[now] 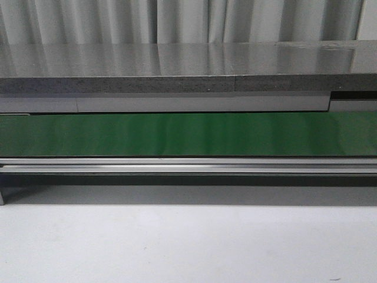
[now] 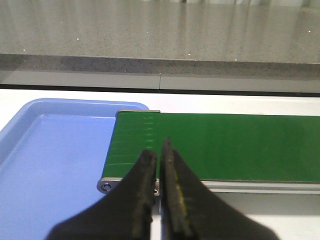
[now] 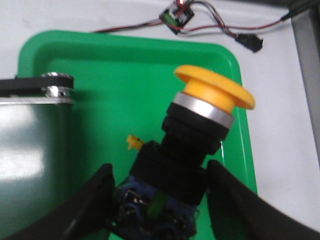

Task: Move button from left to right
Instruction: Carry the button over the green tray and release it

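The right gripper (image 3: 159,200) holds the button (image 3: 197,145) between its fingers, which sit against the two sides of the black body, the yellow mushroom cap tilted up and away from them, over the green tray (image 3: 125,90) near that tray's long edge on the side away from the conveyor. The button hangs clear of the tray floor. The left gripper (image 2: 159,165) waits with its fingers together and nothing between them, over the end of the green conveyor belt (image 2: 225,145), just beside the blue tray (image 2: 45,165). The front view shows only the belt, a bare run of the white table (image 1: 188,242) and no arm. The risks lie in the release: the grip is low on the body and the cap heavy above it, so the button may topple or roll on landing; the tray's raised rim is near, so a drop off line could catch the lip and spill onto the table toward the loose wires (image 3: 210,25) beyond the tray.
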Tool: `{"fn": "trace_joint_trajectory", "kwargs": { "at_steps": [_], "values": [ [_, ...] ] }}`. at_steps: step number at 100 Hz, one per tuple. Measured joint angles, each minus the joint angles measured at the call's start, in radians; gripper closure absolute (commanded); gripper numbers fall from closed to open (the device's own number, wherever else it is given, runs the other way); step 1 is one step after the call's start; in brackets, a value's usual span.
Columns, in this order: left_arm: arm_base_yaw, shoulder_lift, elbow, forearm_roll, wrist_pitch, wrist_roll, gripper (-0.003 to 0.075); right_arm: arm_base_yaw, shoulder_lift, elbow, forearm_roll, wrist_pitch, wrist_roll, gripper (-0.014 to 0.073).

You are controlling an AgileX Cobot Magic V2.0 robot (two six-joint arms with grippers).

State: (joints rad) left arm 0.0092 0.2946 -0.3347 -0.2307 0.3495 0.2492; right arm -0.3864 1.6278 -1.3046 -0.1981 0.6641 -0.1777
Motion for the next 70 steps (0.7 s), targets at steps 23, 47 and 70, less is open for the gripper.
{"fn": "trace_joint_trajectory", "kwargs": {
  "at_steps": [23, 47, 70],
  "values": [
    [0.000, 0.000, 0.000, 0.000, 0.000, 0.000, 0.0715, -0.062, 0.128, 0.000, 0.000, 0.042, 0.000, 0.0398],
    [0.000, 0.000, 0.000, 0.000, 0.000, 0.000, 0.0715, -0.077, 0.200, 0.000, 0.057, 0.058, -0.004, 0.0398],
    [0.000, 0.000, 0.000, 0.000, 0.000, 0.000, 0.0715, -0.077, 0.248, 0.000, 0.112, 0.065, -0.017, 0.0398]
  ]
}}
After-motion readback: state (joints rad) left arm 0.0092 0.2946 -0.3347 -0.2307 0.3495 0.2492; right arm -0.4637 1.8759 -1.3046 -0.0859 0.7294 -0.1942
